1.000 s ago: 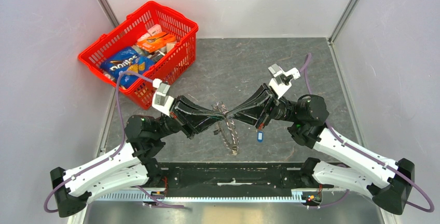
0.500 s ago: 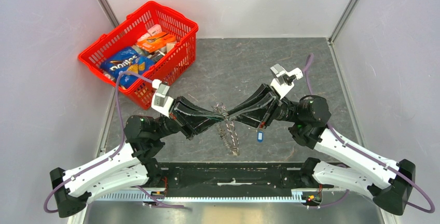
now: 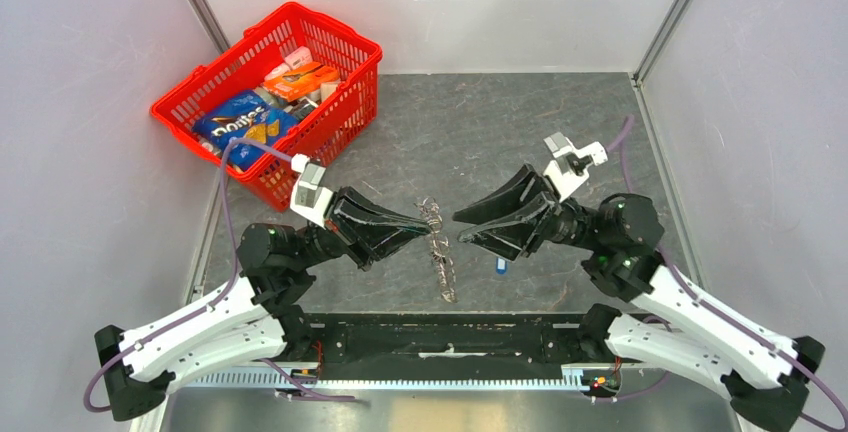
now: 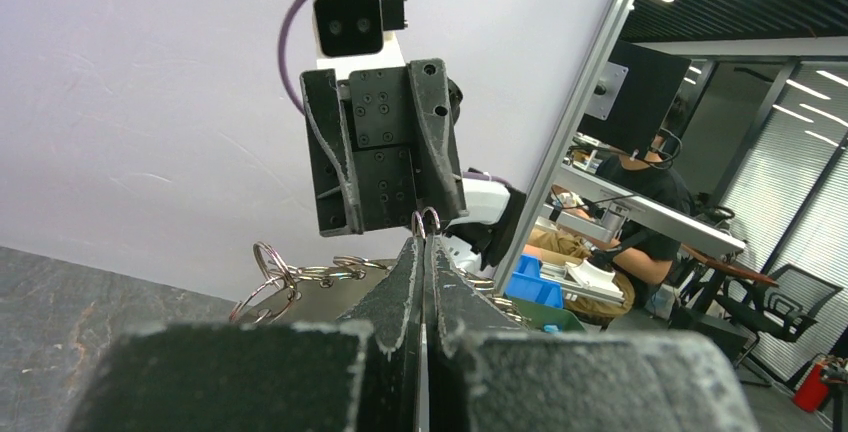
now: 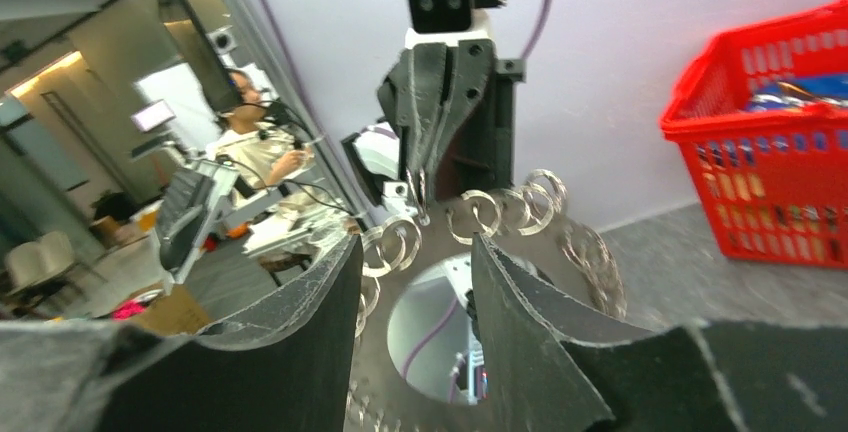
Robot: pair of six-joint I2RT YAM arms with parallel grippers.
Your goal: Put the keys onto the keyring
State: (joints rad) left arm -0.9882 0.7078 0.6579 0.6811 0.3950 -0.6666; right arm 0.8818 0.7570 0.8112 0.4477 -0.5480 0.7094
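Left gripper [image 3: 424, 220]: jaws were pressed fully together. The left wrist view showed a small wire loop of the keyring [image 4: 428, 218] standing just past the closed tips, so the grip was judged to be on that loop alone.

Right gripper [image 3: 460, 229]: jaws stood apart with nothing between them, facing the left tips across a short gap.

The keyring [image 3: 441, 252]: the silvery round plate trailed from the left tips toward the arm bases, to the side of the right jaws' mouth. Whether its lower end rested on the table [image 3: 520, 122] could not be told. In the right wrist view, several small rings [image 5: 480, 214] curved in an arc just beyond the open fingers.

Blue-headed key [image 3: 500, 267]: it lay beneath the right jaws, apart from the keyring, and was judged not yet threaded.

Risks noted:
- The keyring depended on one thin pinch; a tug from the right jaws could pull the loop free and drop it.
- With several near-identical rings close together, the right jaws could close on the wrong one.
- The blue-headed key lay flat and small under the right fingers; a closing attempt could push it away.
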